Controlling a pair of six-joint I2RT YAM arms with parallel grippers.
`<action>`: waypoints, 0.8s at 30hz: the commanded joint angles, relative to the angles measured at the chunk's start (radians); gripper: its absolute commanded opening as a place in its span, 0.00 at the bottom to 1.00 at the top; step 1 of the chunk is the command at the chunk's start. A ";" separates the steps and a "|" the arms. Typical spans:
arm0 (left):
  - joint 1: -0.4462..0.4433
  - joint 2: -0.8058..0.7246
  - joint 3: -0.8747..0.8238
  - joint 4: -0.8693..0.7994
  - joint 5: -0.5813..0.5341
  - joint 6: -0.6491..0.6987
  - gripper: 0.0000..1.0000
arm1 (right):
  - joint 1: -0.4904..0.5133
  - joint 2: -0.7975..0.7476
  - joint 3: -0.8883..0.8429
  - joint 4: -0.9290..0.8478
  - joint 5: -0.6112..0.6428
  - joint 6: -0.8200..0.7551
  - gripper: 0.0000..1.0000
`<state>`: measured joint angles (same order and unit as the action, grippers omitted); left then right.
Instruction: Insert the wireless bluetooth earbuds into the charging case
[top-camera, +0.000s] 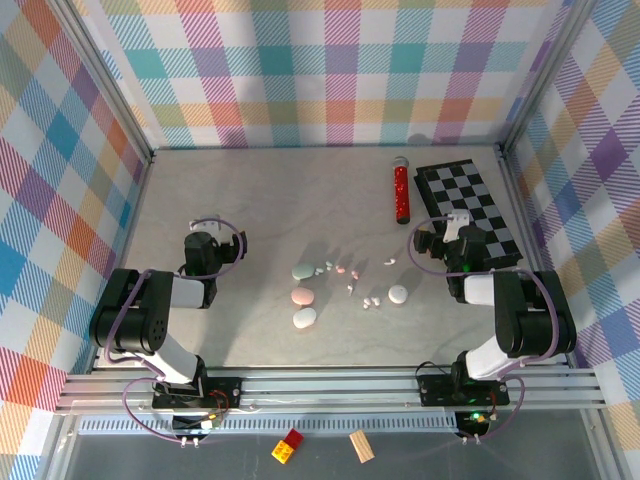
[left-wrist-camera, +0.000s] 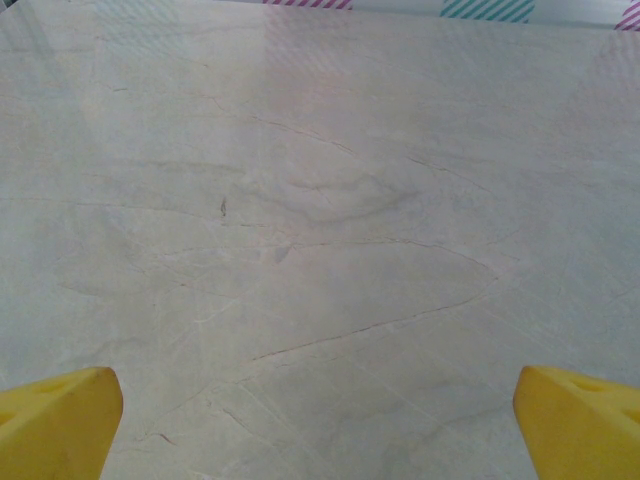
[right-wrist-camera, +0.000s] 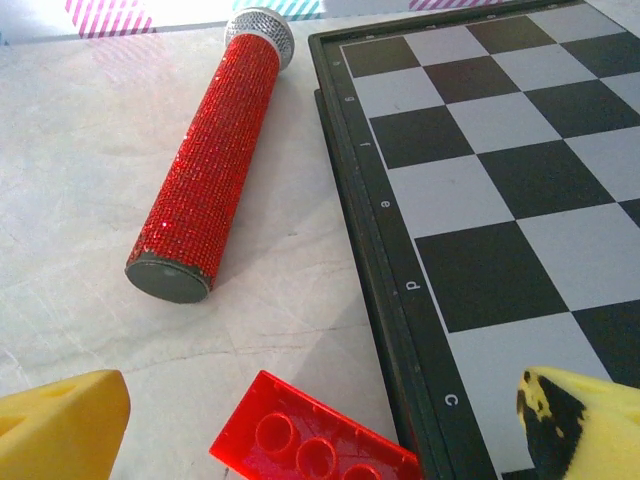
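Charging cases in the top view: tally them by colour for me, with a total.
pale green case: 1
pink case: 1
cream case: 1
white case: 1
Total: 4

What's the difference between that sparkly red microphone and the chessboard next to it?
The microphone is a slim, glittery red cylinder with a silver head; the chessboard is a flat black-and-white grid in a black frame. The microphone covers far less space than the chessboard. Both lie on the table, at its far right, side by side without touching.
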<state>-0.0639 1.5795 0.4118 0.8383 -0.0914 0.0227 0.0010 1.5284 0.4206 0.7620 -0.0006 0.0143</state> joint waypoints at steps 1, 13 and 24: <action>-0.010 -0.025 0.024 -0.041 -0.008 0.016 1.00 | 0.004 -0.056 0.019 -0.037 0.001 0.004 0.99; -0.127 -0.283 0.081 -0.285 -0.083 0.067 1.00 | 0.008 -0.316 0.116 -0.481 0.005 0.109 0.99; -0.272 -0.438 0.220 -0.582 0.061 -0.139 1.00 | 0.210 -0.464 0.213 -0.760 -0.156 0.148 0.99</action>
<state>-0.3340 1.1793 0.6079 0.3756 -0.0818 -0.0212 0.1394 1.0885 0.5823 0.1204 -0.0853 0.1478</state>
